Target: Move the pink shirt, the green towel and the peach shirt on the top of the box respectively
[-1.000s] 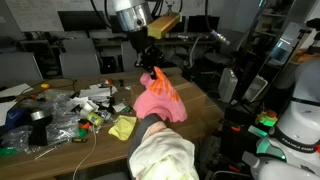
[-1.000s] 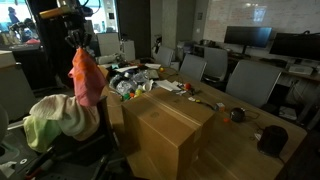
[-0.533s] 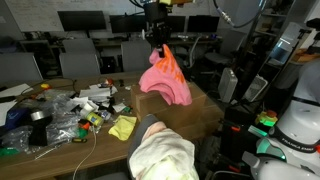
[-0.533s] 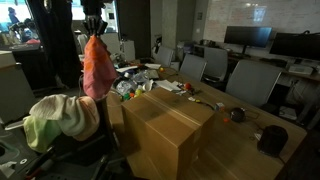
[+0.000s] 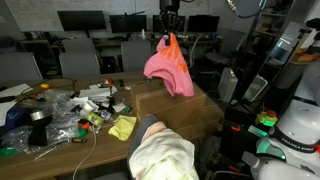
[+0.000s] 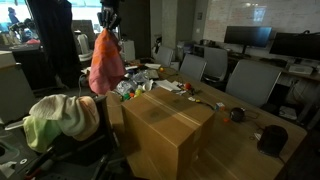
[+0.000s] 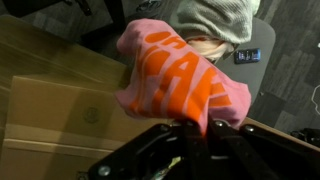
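While the pincer (image 5: 168, 30) hangs high above the table, its jaws are clamped tight on a pinch of the pink shirt (image 5: 168, 68), which dangles straight down from it like a bag, long axis upright. The wrist view looks down the closed fingers (image 7: 195, 135) onto the shirt's bright orange lettering. In both exterior views the cloth is clear of everything beneath it, touching nothing.

The box (image 6: 165, 125) lies below the pincer and off to the side. In an exterior view the shirt (image 6: 105, 62) hangs near the box's end, the one nearest the heap of laundry, with most of the brown top bare beyond it. I'd say the shirt has to travel over the middle of that top and come down before it is let go, or it may slide off the edge.

The green towel (image 5: 165, 155) sits in the heap, well apart from the pincer. A strip that looks like the peach shirt (image 7: 205, 43) peeks out at the edge of the pale cloth on top of the heap. Both wait their turn.
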Robot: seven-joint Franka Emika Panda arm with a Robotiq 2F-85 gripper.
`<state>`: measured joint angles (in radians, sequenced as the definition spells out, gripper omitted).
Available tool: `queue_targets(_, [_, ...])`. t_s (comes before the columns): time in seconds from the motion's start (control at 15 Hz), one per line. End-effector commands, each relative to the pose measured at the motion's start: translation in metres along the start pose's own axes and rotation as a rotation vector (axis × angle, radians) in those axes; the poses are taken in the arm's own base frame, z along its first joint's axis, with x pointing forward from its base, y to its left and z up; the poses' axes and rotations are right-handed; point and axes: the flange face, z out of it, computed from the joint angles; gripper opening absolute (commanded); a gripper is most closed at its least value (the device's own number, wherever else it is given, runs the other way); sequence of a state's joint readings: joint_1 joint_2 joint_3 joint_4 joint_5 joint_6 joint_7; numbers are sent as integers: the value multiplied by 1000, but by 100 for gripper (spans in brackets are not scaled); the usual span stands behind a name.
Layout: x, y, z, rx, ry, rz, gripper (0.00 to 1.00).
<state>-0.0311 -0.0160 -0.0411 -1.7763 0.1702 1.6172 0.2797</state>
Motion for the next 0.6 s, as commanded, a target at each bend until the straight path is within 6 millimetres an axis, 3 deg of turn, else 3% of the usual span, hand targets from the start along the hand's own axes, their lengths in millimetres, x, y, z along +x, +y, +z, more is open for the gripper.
queue_targets(0.0, [-1,24,-10,113,-6,57,2])
queue_targets(0.27, [4,35,-2,197,-92,87,2])
queue_targets(0.53, [13,20,-8,168,-120,69,2])
